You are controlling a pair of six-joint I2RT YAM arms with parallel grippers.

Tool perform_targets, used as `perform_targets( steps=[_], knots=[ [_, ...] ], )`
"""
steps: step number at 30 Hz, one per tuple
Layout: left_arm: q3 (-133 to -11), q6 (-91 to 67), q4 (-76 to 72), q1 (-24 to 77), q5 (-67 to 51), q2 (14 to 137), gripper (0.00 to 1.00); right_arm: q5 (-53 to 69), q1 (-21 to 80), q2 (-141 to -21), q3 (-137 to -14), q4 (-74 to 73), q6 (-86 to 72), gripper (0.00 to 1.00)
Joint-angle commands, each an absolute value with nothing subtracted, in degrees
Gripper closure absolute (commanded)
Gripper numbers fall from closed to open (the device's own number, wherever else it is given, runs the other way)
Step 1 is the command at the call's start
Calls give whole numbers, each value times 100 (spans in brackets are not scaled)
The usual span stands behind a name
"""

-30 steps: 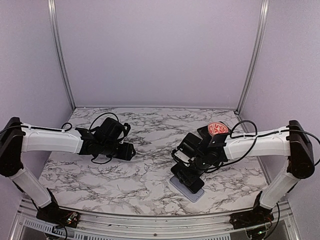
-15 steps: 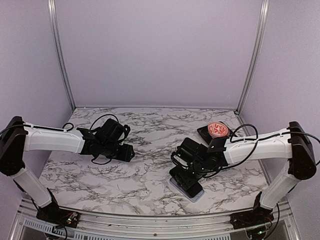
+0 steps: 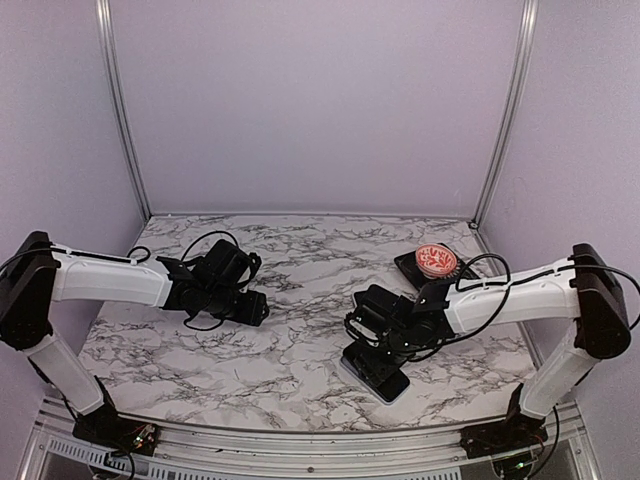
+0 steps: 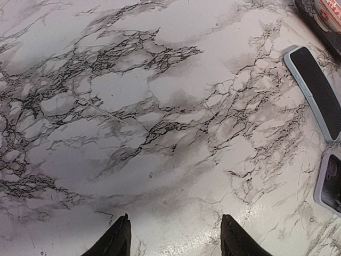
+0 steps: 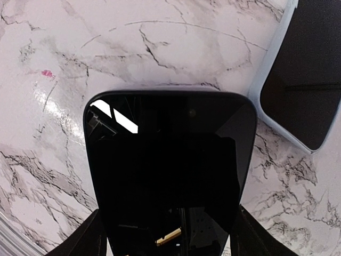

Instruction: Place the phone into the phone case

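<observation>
My right gripper (image 3: 372,350) (image 5: 169,234) is shut on the black phone (image 3: 380,376) (image 5: 168,165), one finger on each long side, low over the marble at the near middle-right. In the top view a pale case rim (image 3: 345,366) shows just under the phone. In the right wrist view a second, pale-blue-rimmed phone with a dark screen (image 5: 301,90) lies flat ahead and to the right, a strip of marble apart from the phone. It also shows in the left wrist view (image 4: 315,90). My left gripper (image 3: 258,308) (image 4: 175,224) is open and empty over bare marble at the left.
A black tray holding a red round thing (image 3: 436,262) (image 4: 319,8) stands behind the right arm. A lavender-rimmed dark slab (image 4: 331,184) is cut off by the right edge of the left wrist view. Purple walls and metal posts (image 3: 120,110) enclose the table.
My right gripper has carried the phone toward the near edge and lower, so it now covers most of the pale case in the top view. The left arm has barely shifted.
</observation>
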State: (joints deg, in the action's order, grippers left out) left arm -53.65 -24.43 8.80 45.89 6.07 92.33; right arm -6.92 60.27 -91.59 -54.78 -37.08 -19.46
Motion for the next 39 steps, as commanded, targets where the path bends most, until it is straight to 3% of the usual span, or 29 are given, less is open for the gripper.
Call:
perform_targets(
  steps=[1, 7, 11, 13, 16, 17, 34, 39],
  knots=[
    [-5504, -2384, 1058, 4614, 665, 9307, 43, -710, 6073, -9233, -5418, -3479, -1805, 54],
    [-5495, -2372, 1073, 4613, 691, 9307, 43, -632, 6069, -9340, -5395, -3492, -1696, 54],
    [-5510, -2361, 1098, 4614, 678, 9307, 43, -662, 6073, -9427, -5522, -3889, -1744, 47],
    [-5532, -2343, 1121, 4608, 689, 9300, 43, -624, 6073, -9423, -5618, -4062, -1720, 37],
    [-5571, -2324, 1139, 4609, 701, 9299, 43, -610, 6073, -9428, -5781, -4329, -1678, 3],
    [-5572, -2321, 1144, 4609, 702, 9299, 43, -638, 6067, -9430, -5850, -4412, -1673, 1],
    [-5570, -2316, 1191, 4612, 673, 9253, 43, 237, 5634, -9954, -5528, -4410, -1497, 2],
    [-5572, -2307, 1202, 4611, 671, 9241, 43, 168, 5657, -10034, -5568, -4381, -1528, 23]
  ],
)
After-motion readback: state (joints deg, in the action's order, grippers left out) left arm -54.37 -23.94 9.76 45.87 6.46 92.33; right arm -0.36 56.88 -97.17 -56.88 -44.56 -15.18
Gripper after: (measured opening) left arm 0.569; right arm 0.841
